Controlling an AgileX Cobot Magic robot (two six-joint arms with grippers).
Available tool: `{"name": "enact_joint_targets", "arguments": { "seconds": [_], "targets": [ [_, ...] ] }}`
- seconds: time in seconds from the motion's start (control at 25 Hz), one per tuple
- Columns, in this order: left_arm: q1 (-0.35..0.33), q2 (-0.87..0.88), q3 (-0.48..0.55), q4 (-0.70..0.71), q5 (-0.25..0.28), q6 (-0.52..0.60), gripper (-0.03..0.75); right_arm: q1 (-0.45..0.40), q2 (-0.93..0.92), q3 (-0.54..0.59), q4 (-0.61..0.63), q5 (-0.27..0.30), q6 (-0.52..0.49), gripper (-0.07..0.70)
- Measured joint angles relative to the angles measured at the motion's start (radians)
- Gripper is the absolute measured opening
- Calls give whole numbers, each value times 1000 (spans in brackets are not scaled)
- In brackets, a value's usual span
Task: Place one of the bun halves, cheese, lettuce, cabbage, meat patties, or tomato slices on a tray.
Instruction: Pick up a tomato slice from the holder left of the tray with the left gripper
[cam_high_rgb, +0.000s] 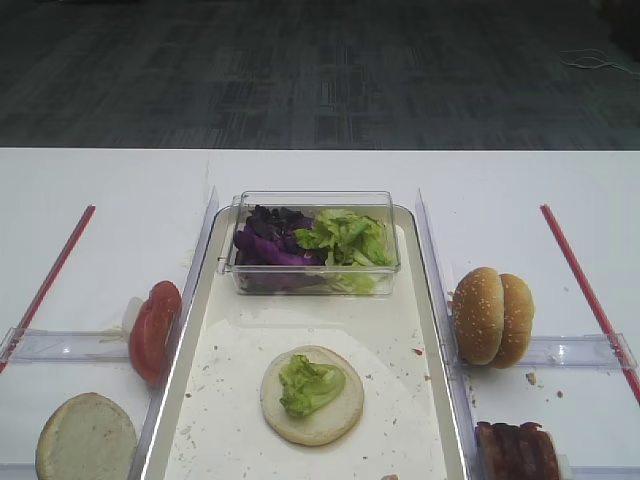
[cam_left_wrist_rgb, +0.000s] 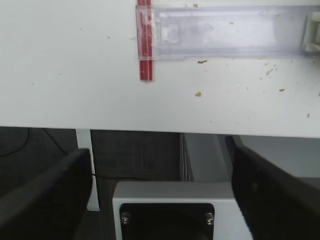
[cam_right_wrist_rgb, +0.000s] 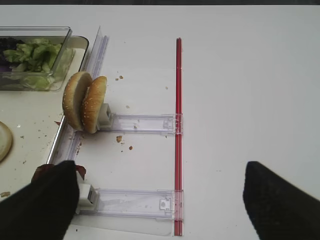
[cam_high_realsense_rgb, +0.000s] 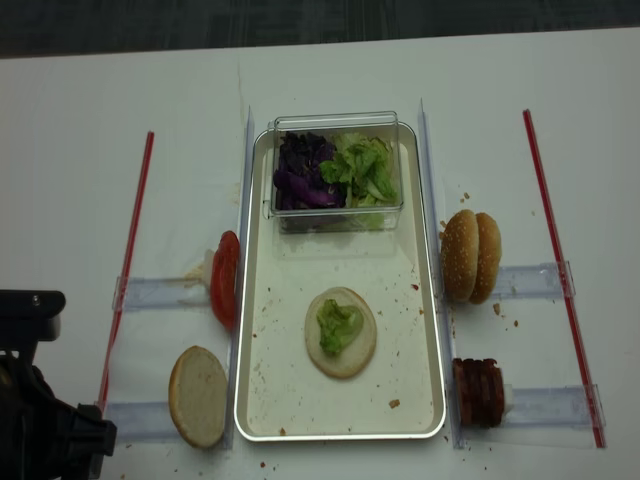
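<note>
On the cream tray (cam_high_rgb: 195, 345) (cam_high_realsense_rgb: 290, 385) lies a pale bun half (cam_high_rgb: 335, 405) (cam_high_realsense_rgb: 355, 350) topped with lettuce (cam_high_rgb: 307, 385) (cam_high_realsense_rgb: 338, 325). Tomato slices (cam_high_rgb: 154, 330) and another bun half (cam_high_rgb: 86, 438) stand left of it. Sesame bun halves (cam_high_rgb: 492, 316) (cam_right_wrist_rgb: 85, 102) and meat patties (cam_high_rgb: 515, 452) (cam_high_realsense_rgb: 480, 392) stand on the right. Cabbage (cam_high_rgb: 268, 242) fills a clear box. My right gripper (cam_right_wrist_rgb: 162, 172) hangs open and empty over the table near the patties. My left gripper (cam_left_wrist_rgb: 161, 152) is open and empty beyond the table's front edge. Cheese is out of view.
The clear box (cam_high_rgb: 312, 275) sits at the tray's far end and also holds lettuce. Clear plastic rails (cam_right_wrist_rgb: 142, 122) and red strips (cam_right_wrist_rgb: 178, 100) (cam_high_realsense_rgb: 125, 270) lie on both sides of the tray. My left arm (cam_high_realsense_rgb: 40, 420) is at the front left corner.
</note>
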Motion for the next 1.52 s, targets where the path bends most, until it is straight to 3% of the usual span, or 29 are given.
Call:
{"name": "enact_joint_targets", "arguments": {
  "seconds": [0.32,0.68,1.04,1.36,1.52],
  "targets": [
    [0,105,-13,4,-45,-18,562,0,0,0,0,0,0,689],
    [0,230,-132,4,-83,-25,562,0,0,0,0,0,0,689],
    [0,461,-372,4,-114,-19,562,0,0,0,0,0,0,689],
    [0,628,-563,4,-115,-19,562,0,0,0,0,0,0,689],
    [0,675,-634,2,-91,-16,561,0,0,0,0,0,-2,689]
  ]
}}
